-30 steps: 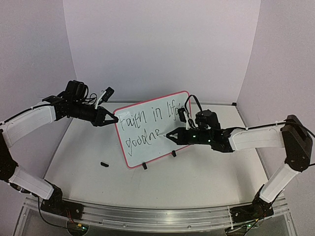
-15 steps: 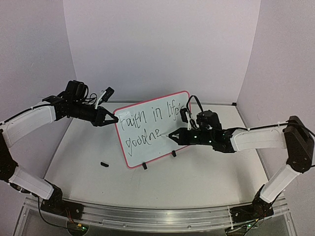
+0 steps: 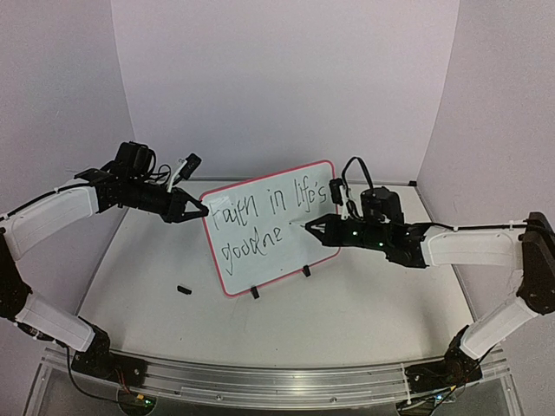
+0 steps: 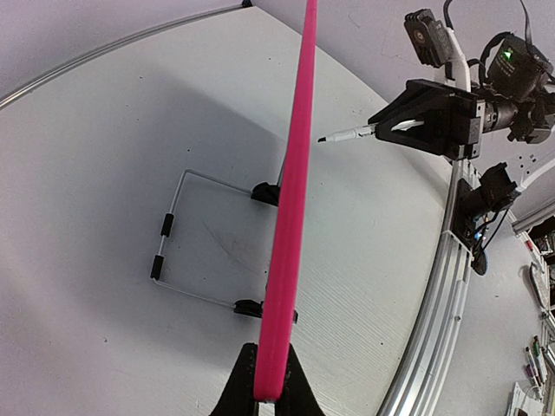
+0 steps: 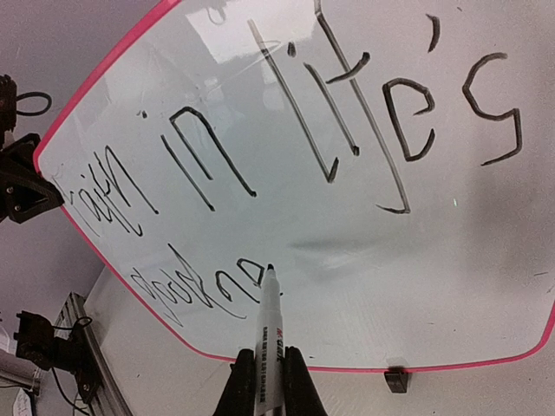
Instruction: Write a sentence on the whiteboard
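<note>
Right now your board stands on its long edge near the middle of the table, with its written face toward the near edge. Its two black feet sit on the tabletop. From the left wrist you can see a wire stand running out behind them.

Your left gripper is pinching the board at its upper left edge. In the left wrist view both fingers close on the pink frame from either side.

Your right gripper is clamped on a marker, which sticks straight out past the fingertips with its tip forward. That tip is level with the lower line of writing, just right of the last letter. From the left wrist a thin gap shows between tip and board, so you look to be just off the surface. The right wrist view cannot settle it.

In black, the board reads roughly "faith in life's" on top and "goodne" below. A small black piece lies on the table left of the board, well apart from both arms.
</note>
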You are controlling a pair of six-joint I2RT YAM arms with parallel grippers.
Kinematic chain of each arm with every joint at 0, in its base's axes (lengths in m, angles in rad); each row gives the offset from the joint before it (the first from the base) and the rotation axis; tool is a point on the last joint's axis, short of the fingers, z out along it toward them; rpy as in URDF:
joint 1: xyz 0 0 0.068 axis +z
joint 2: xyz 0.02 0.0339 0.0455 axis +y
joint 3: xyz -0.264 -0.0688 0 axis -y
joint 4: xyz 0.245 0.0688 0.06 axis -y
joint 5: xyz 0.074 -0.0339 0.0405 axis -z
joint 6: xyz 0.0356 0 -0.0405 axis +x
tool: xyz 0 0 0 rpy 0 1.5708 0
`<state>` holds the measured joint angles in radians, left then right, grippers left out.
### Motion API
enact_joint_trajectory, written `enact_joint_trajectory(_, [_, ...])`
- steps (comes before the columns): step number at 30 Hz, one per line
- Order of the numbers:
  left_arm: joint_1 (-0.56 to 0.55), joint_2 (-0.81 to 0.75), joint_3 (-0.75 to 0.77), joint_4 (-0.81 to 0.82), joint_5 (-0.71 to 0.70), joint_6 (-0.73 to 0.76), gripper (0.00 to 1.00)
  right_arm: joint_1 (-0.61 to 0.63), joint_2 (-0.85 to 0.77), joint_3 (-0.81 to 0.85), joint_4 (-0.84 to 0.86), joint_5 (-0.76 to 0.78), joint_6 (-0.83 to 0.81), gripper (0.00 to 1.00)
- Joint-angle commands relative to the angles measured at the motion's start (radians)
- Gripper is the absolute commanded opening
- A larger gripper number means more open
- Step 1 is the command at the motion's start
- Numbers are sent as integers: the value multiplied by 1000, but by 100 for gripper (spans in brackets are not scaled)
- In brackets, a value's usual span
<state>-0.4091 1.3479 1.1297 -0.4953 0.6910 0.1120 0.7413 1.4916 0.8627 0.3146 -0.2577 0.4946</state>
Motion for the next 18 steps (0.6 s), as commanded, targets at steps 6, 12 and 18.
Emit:
enact_joint_trajectory(6, [-4, 28, -14, -37, -58, 25, 0, -11, 48, 46, 42, -16, -15, 0])
enact_joint_trajectory(12, [-4, 31, -14, -37, -58, 25, 0, -12, 64, 62, 50, -11, -23, 0])
enact_joint_trajectory(18, [-4, 34, -14, -37, -58, 25, 0, -12, 81, 82, 57, -17, -29, 0])
